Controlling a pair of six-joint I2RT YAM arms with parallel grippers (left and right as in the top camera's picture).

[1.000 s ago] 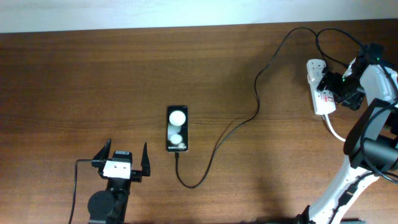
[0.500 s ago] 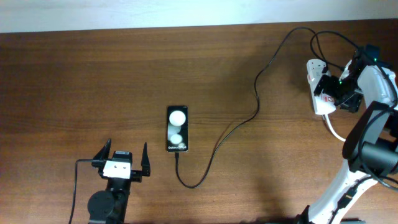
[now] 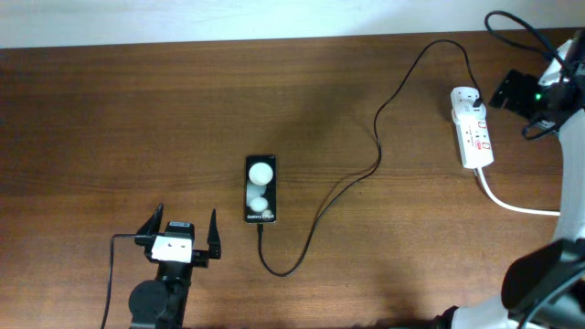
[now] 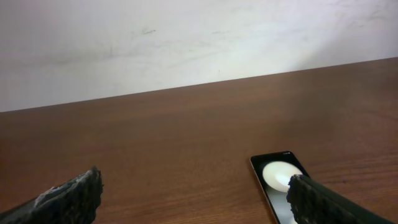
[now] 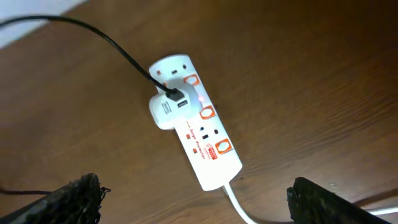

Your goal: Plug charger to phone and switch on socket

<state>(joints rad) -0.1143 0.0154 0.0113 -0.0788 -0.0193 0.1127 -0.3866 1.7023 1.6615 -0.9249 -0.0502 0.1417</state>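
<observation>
The phone (image 3: 260, 190) lies left of the socket (image 3: 472, 128), the charger (image 3: 378, 137) between them.

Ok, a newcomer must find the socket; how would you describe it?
Look to the right end of the wooden table. There lies the socket, a white elongated strip with red switches. Like the black phone mid-table, it has the thin black charger plugged in, but also a thick white cord.

Left arm (image 3: 157, 294): seen at the near left edge, its wrist pointed away from the base.
Left end effector (image 3: 186, 221): fingers (image 3: 213, 230) are spread wide; nothing is held.
Right arm (image 3: 574, 174): white links are seen along the right edge, extended toward the far right corner.
Right end effector (image 5: 196, 200): fingers are spread wide; nothing is gripped.
</observation>
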